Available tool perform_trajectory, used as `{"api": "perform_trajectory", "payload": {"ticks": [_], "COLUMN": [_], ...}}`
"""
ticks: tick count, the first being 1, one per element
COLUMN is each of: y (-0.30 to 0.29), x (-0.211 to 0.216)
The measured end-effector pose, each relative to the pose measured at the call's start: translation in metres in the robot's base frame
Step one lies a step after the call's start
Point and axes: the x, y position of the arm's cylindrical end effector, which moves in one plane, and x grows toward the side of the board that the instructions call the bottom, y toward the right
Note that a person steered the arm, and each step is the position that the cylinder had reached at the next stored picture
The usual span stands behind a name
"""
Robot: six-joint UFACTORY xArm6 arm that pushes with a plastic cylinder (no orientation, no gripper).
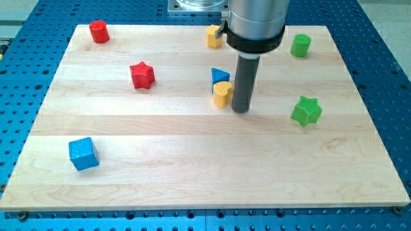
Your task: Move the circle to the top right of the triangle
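**Tip crowds the yellow heart by the triangle**

My tip sits just right of the yellow heart, which touches the blue triangle from below. No claw here, only a rod. From this side a push would drive it left; I judge it must come round underneath.

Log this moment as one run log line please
my tip right of yellow heart | heart touching blue triangle, below it | not yet top right
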Motion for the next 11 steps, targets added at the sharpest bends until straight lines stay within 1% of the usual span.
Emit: {"api": "perform_trajectory", "payload": {"ticks": [1,2,3,4,5,6,7,8,9,10,11], "y": [-0.013,0.028,0.156,0.189,0.153,0.155,0.138,0.087,0.086,0.108,0.127], "x": [-0.041,-0.085,-0.088,-0.128,-0.164,-0.192,-0.206,-0.135,-0.050,-0.064,-0.108]}}
